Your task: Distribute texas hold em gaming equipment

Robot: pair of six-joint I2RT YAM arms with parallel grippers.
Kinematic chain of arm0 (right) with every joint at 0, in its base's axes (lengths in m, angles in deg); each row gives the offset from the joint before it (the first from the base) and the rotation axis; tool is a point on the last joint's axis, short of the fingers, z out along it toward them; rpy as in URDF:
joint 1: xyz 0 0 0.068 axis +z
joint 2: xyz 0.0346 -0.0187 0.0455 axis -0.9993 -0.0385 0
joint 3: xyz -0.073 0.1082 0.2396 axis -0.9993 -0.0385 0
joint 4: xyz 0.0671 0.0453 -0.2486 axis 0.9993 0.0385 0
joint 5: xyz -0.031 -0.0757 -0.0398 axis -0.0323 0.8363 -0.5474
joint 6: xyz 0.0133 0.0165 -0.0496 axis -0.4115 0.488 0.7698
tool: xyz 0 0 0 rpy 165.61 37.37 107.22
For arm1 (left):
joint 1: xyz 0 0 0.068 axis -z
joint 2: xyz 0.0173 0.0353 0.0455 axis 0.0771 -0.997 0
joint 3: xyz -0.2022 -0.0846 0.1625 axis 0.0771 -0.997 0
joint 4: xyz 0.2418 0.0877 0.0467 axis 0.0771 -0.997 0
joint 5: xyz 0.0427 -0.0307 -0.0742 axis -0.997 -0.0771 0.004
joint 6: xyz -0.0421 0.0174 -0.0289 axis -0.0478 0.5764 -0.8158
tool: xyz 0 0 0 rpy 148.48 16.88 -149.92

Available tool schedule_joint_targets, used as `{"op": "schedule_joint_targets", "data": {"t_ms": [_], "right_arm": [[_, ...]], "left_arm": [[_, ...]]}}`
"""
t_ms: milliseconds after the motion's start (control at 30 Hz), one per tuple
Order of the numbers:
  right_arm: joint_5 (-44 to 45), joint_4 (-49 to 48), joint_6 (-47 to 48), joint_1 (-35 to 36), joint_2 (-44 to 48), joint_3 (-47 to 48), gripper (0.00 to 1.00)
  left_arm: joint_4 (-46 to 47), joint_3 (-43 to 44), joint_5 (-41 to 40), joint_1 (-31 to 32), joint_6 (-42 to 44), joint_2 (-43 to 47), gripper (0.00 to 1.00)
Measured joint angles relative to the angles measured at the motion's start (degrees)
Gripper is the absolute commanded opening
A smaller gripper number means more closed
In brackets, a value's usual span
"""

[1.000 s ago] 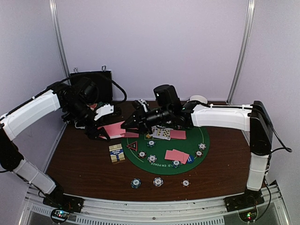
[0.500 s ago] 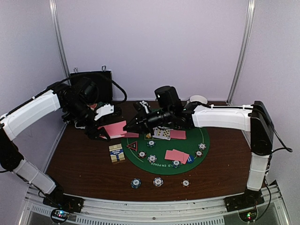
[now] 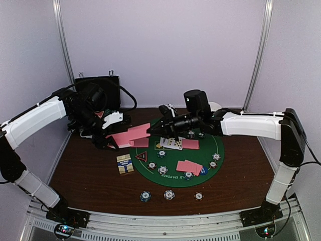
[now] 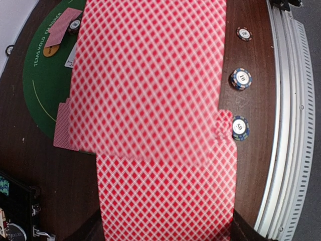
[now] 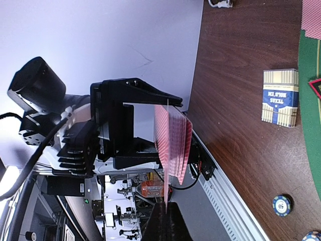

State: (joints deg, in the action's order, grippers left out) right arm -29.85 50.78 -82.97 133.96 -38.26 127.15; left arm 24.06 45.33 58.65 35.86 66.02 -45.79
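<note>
My left gripper (image 3: 108, 139) holds a deck of pink-backed cards (image 3: 119, 138) above the table's left side. The deck fills the lower middle of the left wrist view (image 4: 165, 196), with the fingertips showing at either side. My right gripper (image 3: 152, 129) is shut on one pink-backed card (image 3: 139, 132), held level just right of the deck and blurred over it in the left wrist view (image 4: 148, 75). The right wrist view shows the shut gripper (image 5: 167, 213) pinching that card (image 5: 166, 165) edge-on, the deck (image 5: 176, 143) behind it. Chips (image 3: 163, 169), a triangle marker (image 3: 141, 155), a blue disc (image 3: 202, 170) and dealt cards (image 3: 189, 166) lie on the green mat (image 3: 173, 159).
Three chips (image 3: 169, 194) lie in a row near the front edge. A tan card box (image 3: 125, 163) with a blue label lies left of the mat. A black case (image 3: 98, 90) stands at the back left. A white bowl sits at the back. Face-up cards (image 3: 173, 143) lie on the mat's far side.
My right gripper has moved right and back from the deck, drawing one pink-backed card off with it. The left arm and deck have stayed in place.
</note>
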Motion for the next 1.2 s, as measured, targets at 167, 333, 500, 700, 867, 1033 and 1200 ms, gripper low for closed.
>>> {"op": "schedule_joint_targets", "data": {"t_ms": [167,333,500,700,867,1033,1200], "right_arm": [[-0.26,-1.46,-0.24,-5.01,5.20,-7.48,0.00],[-0.50,-1.60,0.98,-10.93,9.16,-14.32,0.00],[-0.63,2.45,6.23,-16.57,9.44,-18.08,0.00],[2.10,11.93,18.08,-22.99,6.25,-18.08,0.00],[5.68,16.37,24.85,-25.35,0.07,-17.94,0.00],[9.33,18.69,28.85,-25.49,-4.94,-17.75,0.00],[12.13,20.76,31.43,-25.49,-5.77,-16.87,0.34]], "left_arm": [[0.00,0.00,-0.31,0.00,-0.02,-0.55,0.00],[0.00,0.00,-0.52,0.00,-0.02,-1.07,0.00],[0.07,-0.11,-1.16,0.00,-0.02,-1.44,0.00],[1.18,-3.15,-2.71,-0.85,0.42,-1.60,0.00],[2.99,-7.41,-3.74,-4.57,1.64,-1.79,0.00],[5.27,-12.59,-4.66,-8.70,3.26,-1.77,0.00],[7.10,-16.31,-5.20,-11.87,4.76,-1.70,0.00]]}}
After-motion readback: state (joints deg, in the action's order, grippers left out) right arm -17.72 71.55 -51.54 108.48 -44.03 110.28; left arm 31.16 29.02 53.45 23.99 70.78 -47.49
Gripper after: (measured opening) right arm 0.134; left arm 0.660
